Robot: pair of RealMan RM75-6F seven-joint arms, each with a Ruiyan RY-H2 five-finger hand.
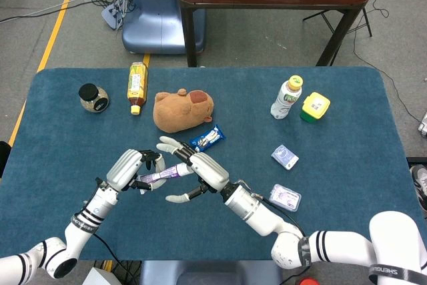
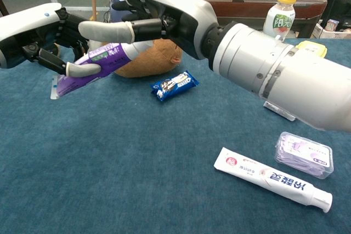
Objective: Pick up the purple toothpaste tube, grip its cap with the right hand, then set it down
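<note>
My left hand holds the purple toothpaste tube by its body, lifted off the blue table, cap end pointing toward my right side. My right hand sits over that cap end. Its fingers and thumb are stretched out above the tube. The cap itself is in view just below the right thumb, and no closed grip on it shows.
Behind the hands lie a brown plush and a blue snack packet. A white toothpaste tube and a clear box lie under my right forearm. Water bottle, yellow box, tea bottle and jar stand along the back.
</note>
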